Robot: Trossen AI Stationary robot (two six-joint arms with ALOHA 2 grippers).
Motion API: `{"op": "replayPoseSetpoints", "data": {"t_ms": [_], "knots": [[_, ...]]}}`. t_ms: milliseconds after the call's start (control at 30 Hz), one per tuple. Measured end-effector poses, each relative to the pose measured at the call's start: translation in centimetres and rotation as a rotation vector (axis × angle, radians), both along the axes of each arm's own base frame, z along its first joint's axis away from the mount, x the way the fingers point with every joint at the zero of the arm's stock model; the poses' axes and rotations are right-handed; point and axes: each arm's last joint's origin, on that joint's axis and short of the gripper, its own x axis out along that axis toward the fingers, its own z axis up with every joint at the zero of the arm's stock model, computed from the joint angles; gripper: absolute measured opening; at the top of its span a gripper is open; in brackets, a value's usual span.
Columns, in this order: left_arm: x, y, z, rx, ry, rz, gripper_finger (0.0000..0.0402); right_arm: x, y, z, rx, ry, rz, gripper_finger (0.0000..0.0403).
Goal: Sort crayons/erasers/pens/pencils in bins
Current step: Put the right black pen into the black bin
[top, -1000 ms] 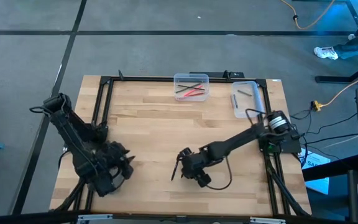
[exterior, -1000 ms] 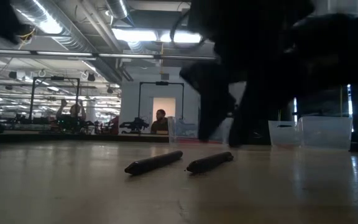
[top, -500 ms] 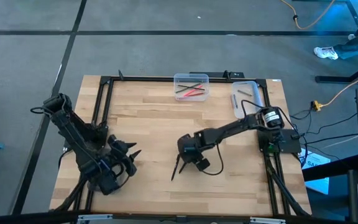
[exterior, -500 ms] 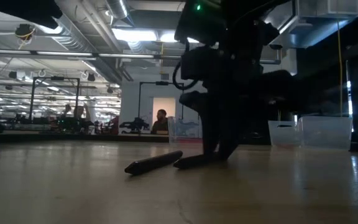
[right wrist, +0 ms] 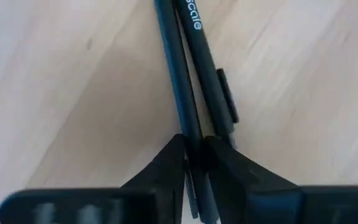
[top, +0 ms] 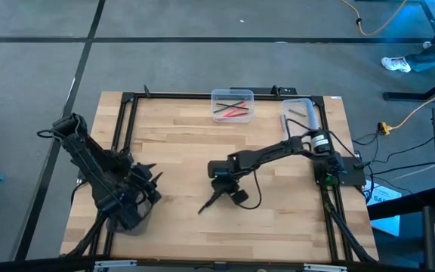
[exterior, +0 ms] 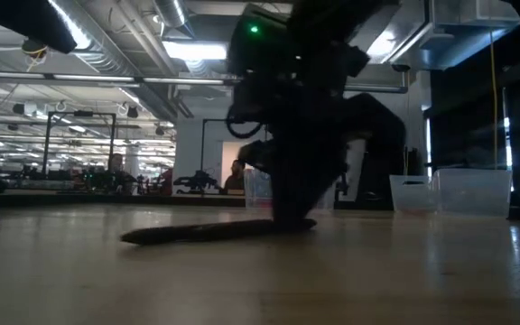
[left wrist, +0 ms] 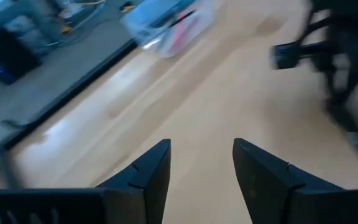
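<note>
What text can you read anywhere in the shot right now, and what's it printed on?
"scale": partial white lettering on the barrel of the black clipped pen, cut off by the frame edge; it lies beside a second dark pen at the right gripper.
No other text is readable in the high, low or left wrist views.

Two pens (right wrist: 188, 74), three clear bins (top: 232, 105), two arms (top: 270, 155)

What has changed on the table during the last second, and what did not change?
The right gripper travelled toward the table's middle, came down and closed on one of the two dark pens, which now lie side by side and shifted toward the left arm. The left gripper stayed open near its table edge; the clear bins kept their places.
</note>
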Motion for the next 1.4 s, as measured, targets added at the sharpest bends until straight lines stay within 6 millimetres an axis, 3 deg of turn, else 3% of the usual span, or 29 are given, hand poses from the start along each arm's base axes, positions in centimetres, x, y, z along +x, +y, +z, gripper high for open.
{"op": "replayPoseSetpoints", "data": {"t_ms": [167, 300, 533, 733, 900, 1000, 1133, 1400], "knots": [[-0.6, 0.9, 0.5, 0.003, 0.103, 0.012, 0.0166, 2.8, 0.4, 2.5, 0.012, -0.128, -0.007, 0.0059], [-1.2, 1.6, 1.7, -0.03, 0.107, -0.016, 0.0166, 4.7, 0.8, 6.3, 0.035, -0.273, 0.004, 0.0058], [-3.1, 4.1, 4.4, -0.078, 0.044, -0.094, 0.0166, 8.1, 1.0, 9.8, 0.045, -0.603, 0.033, 0.0058], [-4.8, 6.3, 6.2, -0.072, -0.017, -0.166, 0.0166, 12.7, 1.0, 8.0, 0.014, -0.684, 0.065, 0.0057], [-5.7, 7.5, 7.0, -0.067, -0.045, -0.197, 0.0166, 16.4, 1.5, 7.9, -0.093, -0.812, 0.145, 0.0057], [-5.9, 7.8, 7.1, -0.074, -0.057, -0.201, 0.0166, 17.0, 1.9, 6.8, -0.219, -0.974, 0.23, 0.0057], [-6.0, 7.9, 7.2, -0.055, -0.059, -0.212, 0.0166, 17.4, 2.2, 7.4, -0.286, -1.114, 0.316, 0.0057], [-5.9, 8.1, 7.4, 0.011, -0.078, -0.215, 0.0166, 17.9, 3.0, 5.0, -0.095, -1.215, 0.467, 0.0057]]}}
